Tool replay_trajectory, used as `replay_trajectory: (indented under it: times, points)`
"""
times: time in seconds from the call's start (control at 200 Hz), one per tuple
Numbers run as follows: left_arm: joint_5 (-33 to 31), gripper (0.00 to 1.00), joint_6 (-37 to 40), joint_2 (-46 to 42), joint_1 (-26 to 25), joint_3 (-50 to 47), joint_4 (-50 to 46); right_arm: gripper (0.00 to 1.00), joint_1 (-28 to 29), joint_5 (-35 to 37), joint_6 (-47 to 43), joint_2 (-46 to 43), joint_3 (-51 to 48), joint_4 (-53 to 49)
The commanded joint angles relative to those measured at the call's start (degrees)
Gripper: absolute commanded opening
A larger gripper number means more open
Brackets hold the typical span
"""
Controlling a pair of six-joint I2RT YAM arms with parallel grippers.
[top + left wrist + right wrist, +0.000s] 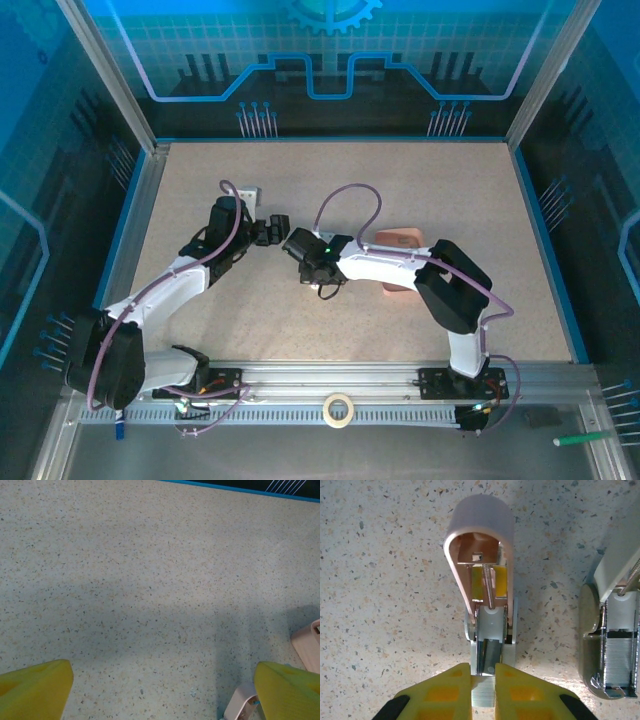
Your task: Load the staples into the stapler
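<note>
Above the open pink plastic mini stapler [480, 545], pinching the tiny light silver metal staples [489, 655] in the pressed-together right gripper [483, 672], apparently seating them in its channel; next, needing a straight forward push. Holding the left gripper [160, 680] spread wide nearby. Seeing up close a loaded white stapler [617, 565]; overhead, a salmon-pink tray [400, 238].

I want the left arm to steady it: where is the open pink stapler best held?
Probably across the long sides of the opened lid of the pink stapler, coming from its rounded end: the lid is narrow, and the right end effector crowds the channel end.
</note>
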Motion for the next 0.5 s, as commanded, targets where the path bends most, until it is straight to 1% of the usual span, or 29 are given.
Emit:
replay_trajectory:
  times: [0.0, 0.495]
  points:
    - [-0.4, 0.94, -0.6, 0.4, 0.4, 1.7, -0.7, 0.15, 0.4, 1.3, 1.1, 1.2, 0.8, -0.1]
    - [-0.1, 0.94, -0.6, 0.5, 0.4, 1.7, -0.6, 0.14, 0.3, 2.7, 0.6, 1.6, 0.6, -0.6]
